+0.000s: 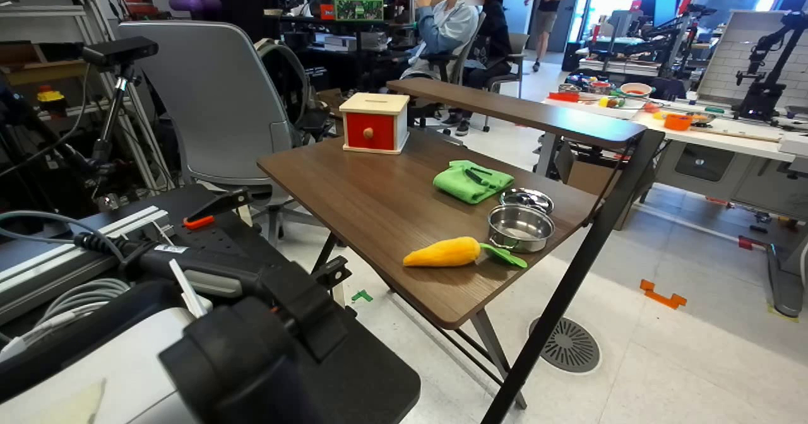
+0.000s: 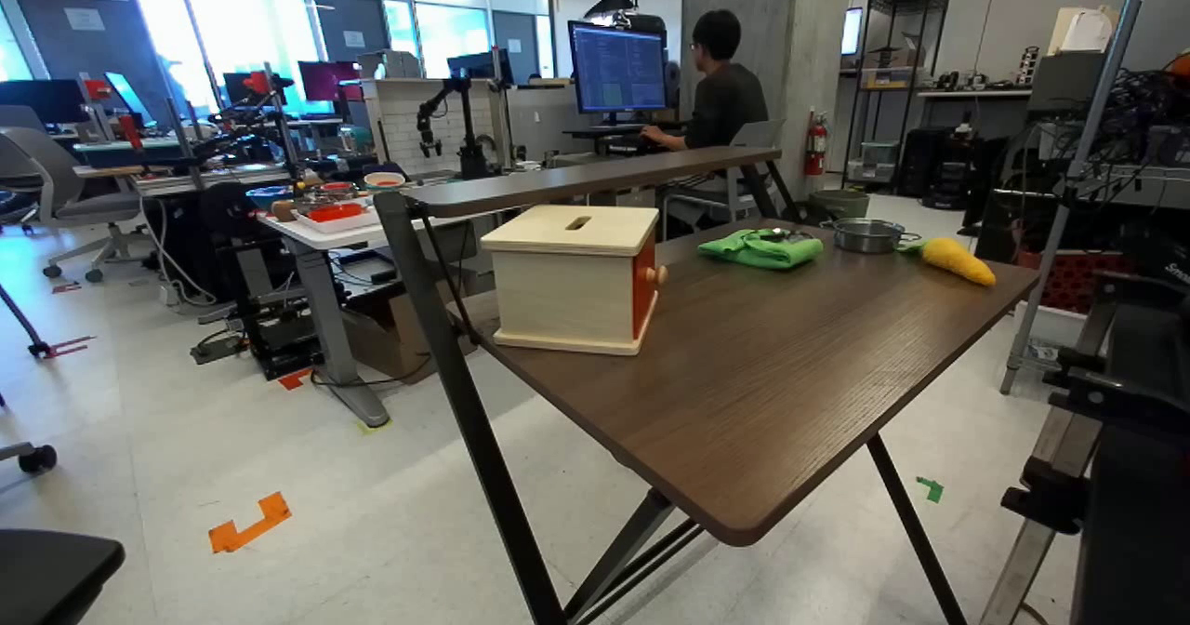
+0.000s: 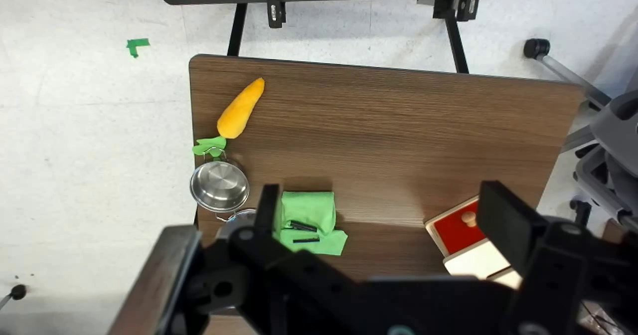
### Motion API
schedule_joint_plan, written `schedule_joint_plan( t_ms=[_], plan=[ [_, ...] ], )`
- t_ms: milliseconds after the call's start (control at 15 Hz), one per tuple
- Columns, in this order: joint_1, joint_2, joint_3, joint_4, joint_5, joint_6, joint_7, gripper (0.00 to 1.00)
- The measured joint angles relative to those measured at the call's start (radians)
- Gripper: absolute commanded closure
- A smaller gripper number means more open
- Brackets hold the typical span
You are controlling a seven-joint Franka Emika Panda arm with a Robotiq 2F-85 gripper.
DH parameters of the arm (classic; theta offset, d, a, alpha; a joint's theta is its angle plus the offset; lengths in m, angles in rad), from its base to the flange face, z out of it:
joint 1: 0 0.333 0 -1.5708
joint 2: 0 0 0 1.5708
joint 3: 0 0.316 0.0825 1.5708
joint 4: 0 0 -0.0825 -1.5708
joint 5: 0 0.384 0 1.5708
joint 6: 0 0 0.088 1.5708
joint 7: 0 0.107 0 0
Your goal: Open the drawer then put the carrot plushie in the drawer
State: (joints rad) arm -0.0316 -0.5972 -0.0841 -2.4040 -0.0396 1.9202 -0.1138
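The drawer is a light wooden box with a red front and round wooden knob (image 1: 368, 134). It stands at one end of the brown table, its red front flush and shut. It also shows in an exterior view (image 2: 576, 295) and, partly hidden behind a finger, in the wrist view (image 3: 456, 228). The orange-yellow carrot plushie (image 1: 445, 252) lies near the table's opposite end, green leaves beside the pot; it also shows in an exterior view (image 2: 958, 260) and the wrist view (image 3: 241, 109). My gripper (image 3: 384, 188) is open and empty, high above the table; neither exterior view shows it.
A folded green cloth (image 1: 470, 183) with black pieces on it lies mid-table. A metal pot (image 1: 521, 228) and a shiny lid (image 1: 530, 199) sit close to the carrot's leaves. A raised brown shelf (image 1: 505, 110) runs along one side of the table (image 1: 379, 190).
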Motion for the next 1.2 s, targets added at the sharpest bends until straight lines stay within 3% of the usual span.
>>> schedule_joint_plan(
  t_ms=[800,1200],
  plan=[
    [0.000,-0.138,0.002,-0.016,0.033,-0.019,0.015,0.00],
    [0.000,-0.151,0.002,-0.016,0.049,-0.082,0.085,0.00]
  ],
)
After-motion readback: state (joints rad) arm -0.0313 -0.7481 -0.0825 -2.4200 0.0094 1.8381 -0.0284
